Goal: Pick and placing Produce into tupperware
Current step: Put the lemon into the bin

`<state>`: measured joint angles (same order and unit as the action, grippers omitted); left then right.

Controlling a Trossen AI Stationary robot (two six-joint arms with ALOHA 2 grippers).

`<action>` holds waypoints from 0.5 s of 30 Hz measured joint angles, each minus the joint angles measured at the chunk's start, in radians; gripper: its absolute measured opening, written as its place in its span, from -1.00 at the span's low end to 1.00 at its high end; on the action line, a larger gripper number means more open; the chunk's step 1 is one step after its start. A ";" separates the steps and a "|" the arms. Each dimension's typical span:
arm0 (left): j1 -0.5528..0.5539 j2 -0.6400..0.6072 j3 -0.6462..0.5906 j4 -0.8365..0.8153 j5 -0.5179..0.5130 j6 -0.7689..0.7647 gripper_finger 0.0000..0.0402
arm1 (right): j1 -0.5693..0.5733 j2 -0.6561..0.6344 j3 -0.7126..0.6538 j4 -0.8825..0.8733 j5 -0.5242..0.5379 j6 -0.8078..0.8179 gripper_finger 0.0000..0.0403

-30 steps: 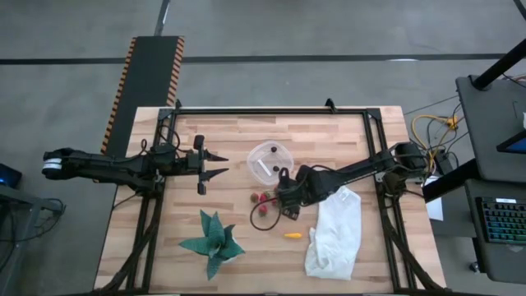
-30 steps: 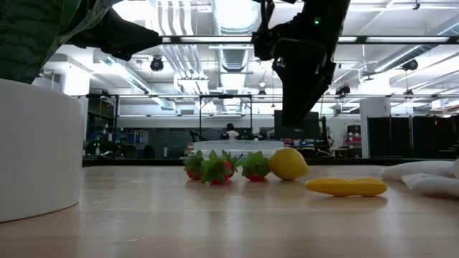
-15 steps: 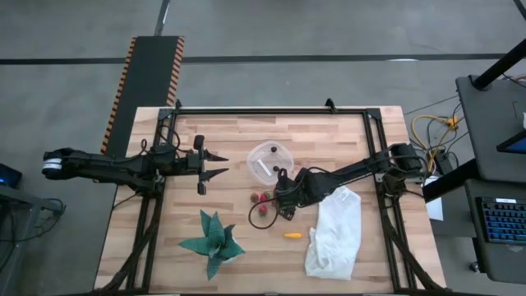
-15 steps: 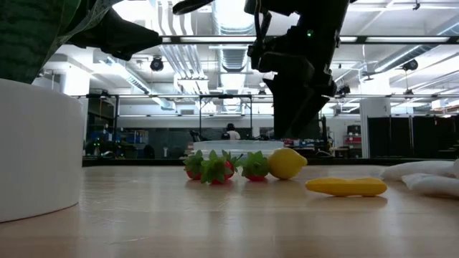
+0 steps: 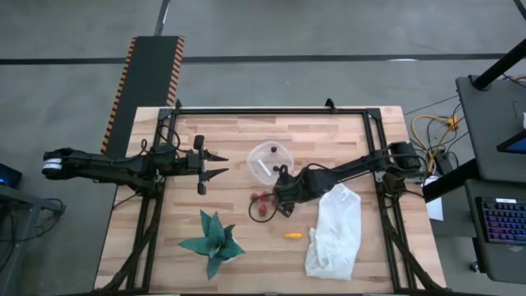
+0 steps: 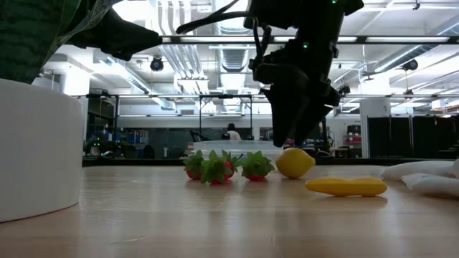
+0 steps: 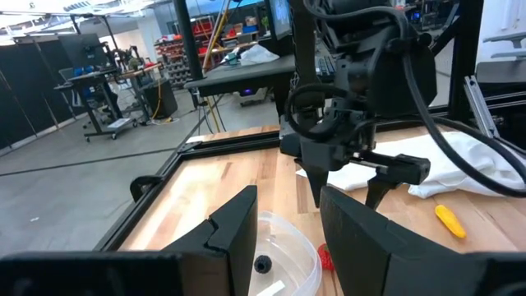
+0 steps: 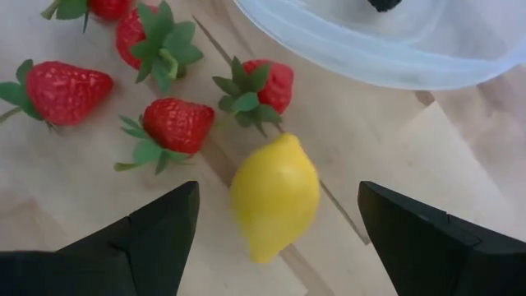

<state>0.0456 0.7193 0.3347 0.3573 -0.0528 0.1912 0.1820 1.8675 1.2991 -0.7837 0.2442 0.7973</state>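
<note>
The yellow lemon (image 8: pixel 275 197) lies on the table beside several red strawberries (image 8: pixel 174 123), just in front of the clear tupperware (image 8: pixel 370 53). A dark ball (image 8: pixel 386 4) lies inside the tub. My right gripper (image 8: pixel 278 196) is open and points down over the lemon, one finger on each side with a gap to each. In the low view the right gripper (image 6: pixel 292 142) hangs just above the lemon (image 6: pixel 295 163). A small orange-yellow piece (image 5: pixel 292 235) lies apart, nearer the table's near edge. My left gripper (image 5: pixel 220 164) waits open, left of the tupperware (image 5: pixel 269 160).
A white cloth bag (image 5: pixel 333 230) lies to the right of the produce. The green spiky plant shape (image 5: pixel 212 242) stands near the table's near-left part. The black frame rail (image 5: pixel 271 109) runs along the table's far edge.
My right gripper has come down a little over the lemon. Its fingers stay open.
</note>
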 joint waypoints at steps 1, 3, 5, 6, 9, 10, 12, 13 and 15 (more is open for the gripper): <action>0.000 0.000 0.000 0.000 0.000 0.000 -0.40 | 0.000 0.000 0.000 0.000 -0.004 0.004 0.61; 0.000 0.000 0.000 0.000 0.000 0.000 -0.40 | 0.000 0.000 0.000 0.000 -0.007 0.007 0.61; 0.000 0.000 0.000 0.000 0.000 0.000 -0.40 | 0.000 0.000 -0.003 0.002 -0.007 0.007 0.61; 0.000 0.000 0.000 0.000 0.000 0.000 -0.40 | -0.001 0.000 -0.006 0.003 -0.007 0.007 0.61; 0.000 0.000 0.000 0.000 0.000 0.000 -0.40 | -0.005 0.000 -0.027 0.003 -0.007 0.007 0.61; 0.000 0.000 0.000 0.000 0.000 0.000 -0.40 | -0.006 0.000 -0.036 0.005 -0.007 0.007 0.61; 0.000 0.000 0.000 0.000 0.000 0.000 -0.40 | -0.009 0.000 -0.059 0.006 -0.007 0.007 0.61; 0.000 0.000 0.000 0.000 0.000 0.000 -0.40 | -0.011 0.000 -0.070 0.005 -0.007 0.008 0.61; 0.000 0.000 -0.001 0.000 0.000 0.000 -0.40 | -0.011 0.001 -0.087 0.007 -0.008 0.027 0.61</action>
<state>0.0456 0.7194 0.3342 0.3573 -0.0528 0.1913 0.1707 1.8687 1.2126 -0.7770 0.2358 0.8243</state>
